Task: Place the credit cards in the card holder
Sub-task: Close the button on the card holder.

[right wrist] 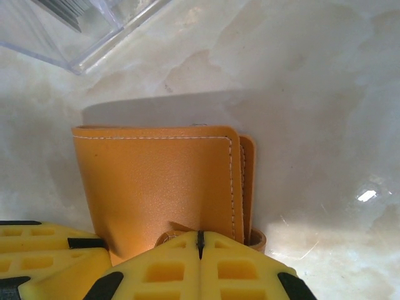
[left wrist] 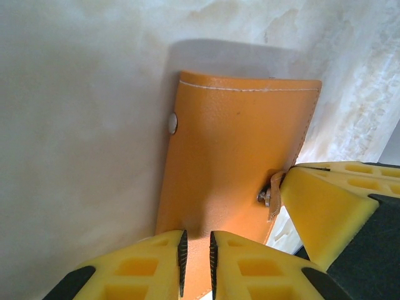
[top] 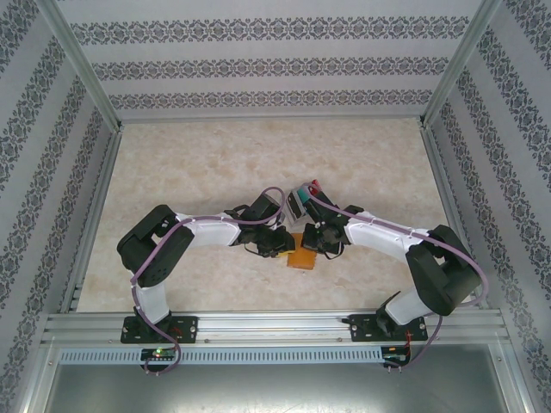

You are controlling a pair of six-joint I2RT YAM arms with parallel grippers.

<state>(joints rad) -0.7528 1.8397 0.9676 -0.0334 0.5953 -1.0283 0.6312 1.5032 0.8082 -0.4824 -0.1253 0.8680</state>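
Left gripper point(left wrist: 197, 250) clamped on left side of card holder point(left wrist: 237, 144). Right gripper point(right wrist: 200, 244) squeezed together on snap strap point(left wrist: 275, 195). Card holder lies on table point(top: 215, 163), near middle, between both grippers.

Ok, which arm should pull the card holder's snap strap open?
Right: the right gripper is shut on the snap strap, while the left gripper pinches the card holder's edge, steadying it.

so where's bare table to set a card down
Free: far table up to the back wall, plus the near strip between the arm bases. Crowded: the centre, where the left end effector and right end effector grip the card holder, clear box just behind.
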